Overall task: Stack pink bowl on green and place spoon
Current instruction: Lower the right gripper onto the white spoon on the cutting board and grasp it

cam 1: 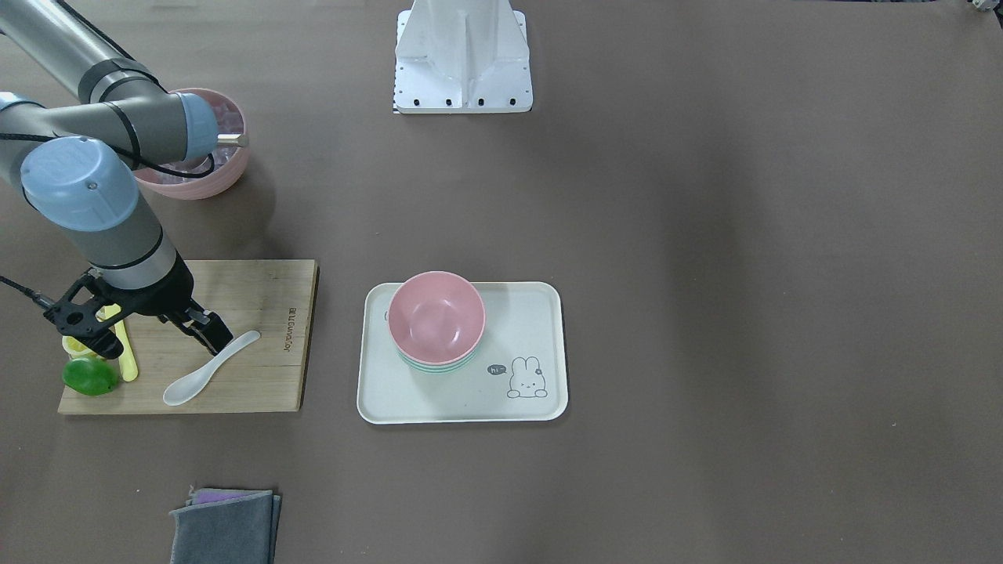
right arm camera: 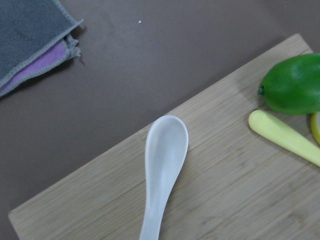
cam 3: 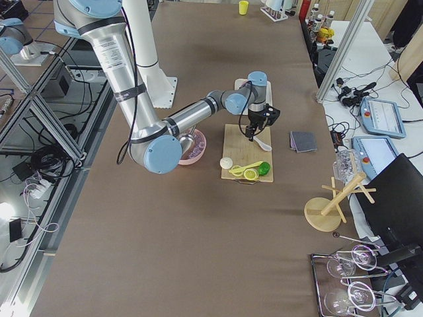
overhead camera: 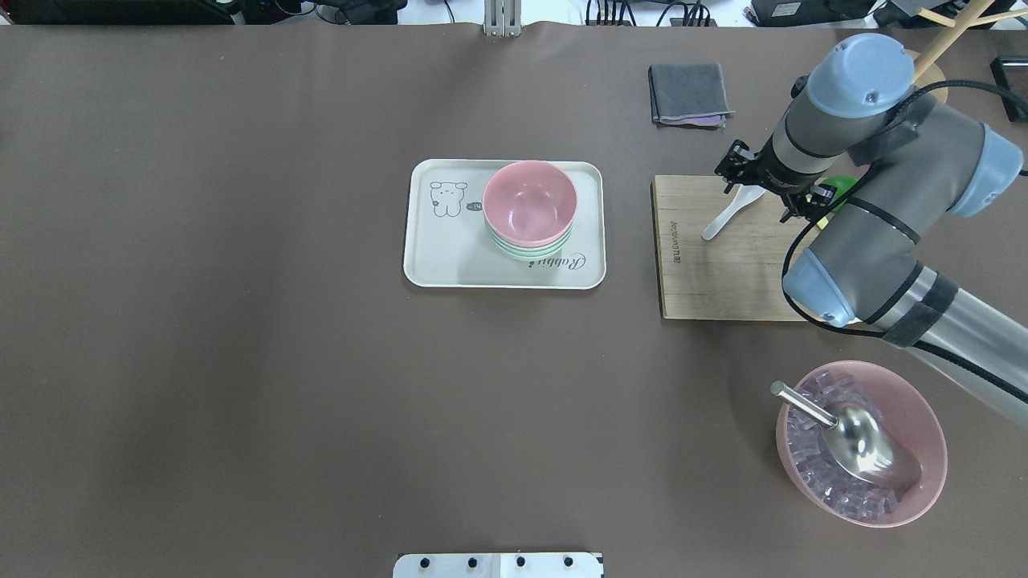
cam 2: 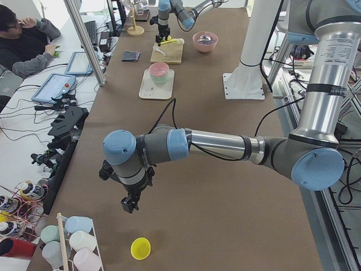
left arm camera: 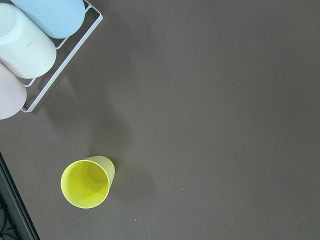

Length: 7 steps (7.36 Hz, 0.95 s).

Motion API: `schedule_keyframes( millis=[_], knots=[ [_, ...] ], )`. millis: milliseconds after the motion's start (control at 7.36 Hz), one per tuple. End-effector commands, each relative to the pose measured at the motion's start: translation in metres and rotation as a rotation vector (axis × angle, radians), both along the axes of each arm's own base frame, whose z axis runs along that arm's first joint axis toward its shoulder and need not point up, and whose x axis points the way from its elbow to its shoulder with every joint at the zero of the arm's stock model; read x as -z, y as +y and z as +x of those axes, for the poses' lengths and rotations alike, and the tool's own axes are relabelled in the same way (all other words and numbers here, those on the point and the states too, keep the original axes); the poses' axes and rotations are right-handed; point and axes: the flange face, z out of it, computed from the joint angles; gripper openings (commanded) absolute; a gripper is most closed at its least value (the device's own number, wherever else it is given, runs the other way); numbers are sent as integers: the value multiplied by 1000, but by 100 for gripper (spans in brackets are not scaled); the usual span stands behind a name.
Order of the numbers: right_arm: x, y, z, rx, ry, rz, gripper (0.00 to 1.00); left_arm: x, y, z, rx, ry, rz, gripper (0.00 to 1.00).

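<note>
The pink bowl (cam 1: 436, 317) sits nested on the stack of mint-green bowls (cam 1: 439, 366) on a cream tray (cam 1: 517, 313); the overhead view shows the pink bowl (overhead camera: 529, 202) on the green stack (overhead camera: 530, 252) too. The white spoon (cam 1: 208, 370) lies on a wooden cutting board (cam 1: 251, 298), also seen from overhead (overhead camera: 731, 210) and in the right wrist view (right arm camera: 164, 160). My right gripper (cam 1: 157, 341) hangs open just above the board, over the spoon. My left gripper (cam 2: 130, 204) hovers far away over bare table; I cannot tell its state.
A green lime (cam 1: 90, 377) and a yellow knife (cam 1: 125, 352) lie on the board's end. A larger pink bowl (overhead camera: 923, 417) with clear cubes and a metal scoop (overhead camera: 851, 437) stands nearby. A folded grey cloth (overhead camera: 689, 92) lies beyond the board. A yellow cup (left arm camera: 86, 182) stands under the left wrist.
</note>
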Motion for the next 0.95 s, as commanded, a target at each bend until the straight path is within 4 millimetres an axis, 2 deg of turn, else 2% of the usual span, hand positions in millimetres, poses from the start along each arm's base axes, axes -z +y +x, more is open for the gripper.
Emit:
schedule_keyframes(
  millis=[0,136,815],
  knots=[
    [-11,2,-24,-30,-27,-12,50,1,0,0,-1,-1,6,98],
    [-10,8,-34,-54,-35,-44,38,-3,3,0,1,-2,11,98],
    [-11,6,-37,-65,-21,-36,40,-9,8,1,4,-4,20,98]
  ],
)
